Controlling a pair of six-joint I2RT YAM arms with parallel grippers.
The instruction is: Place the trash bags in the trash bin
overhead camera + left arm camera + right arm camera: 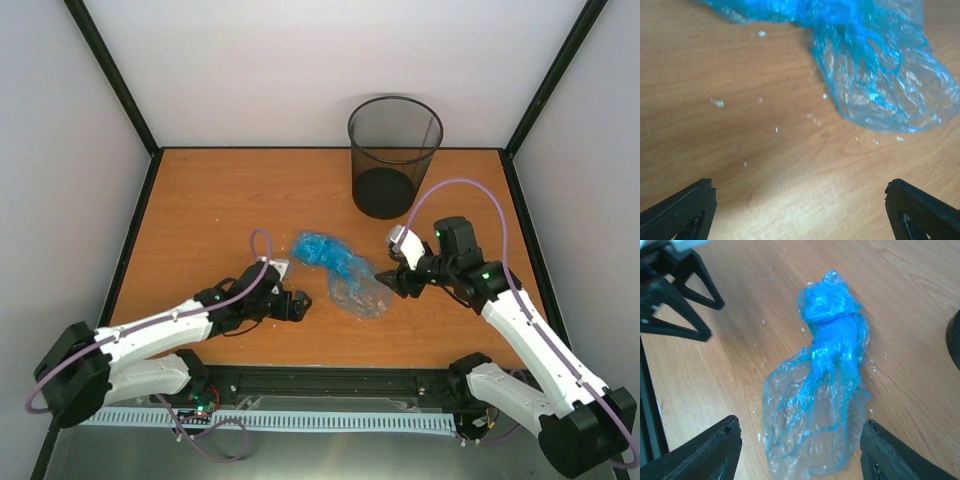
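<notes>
Light-blue trash bag (340, 272) lies crumpled on the desk (200, 220), roughly midway between my two arms and well short of the trash bin (362, 175), which stands upright at the far edge, mouth up, with nothing in it that I can see.

From the right wrist view the bag (825, 385) runs away from me. A loose, nearly clear skirt is nearest, then a twisted darker blue rope, then a tight wad at the far end.

My right hand (388, 282) is released, its jaws apart and hovering over that clear skirt (800, 425). The fingers do not touch the film. My left hand (303, 303) is spread wide and holds nothing. In its wrist view (802, 210) the bag (880, 75) sits ahead of the fingertips, apart from them, with bare wood between.

I judge this film to weigh almost nothing and to be limp and slick. It should drape and trail, and a single layer could slide out of a pinch or stay flat against the wood. The twisted middle looks like the best hold. It stands proud of the desk and gives several layers to bite on. The skirt offers little.

I would expect the tail to hang below the grip, so it may snag the mesh rim unless it is carried high.
</notes>
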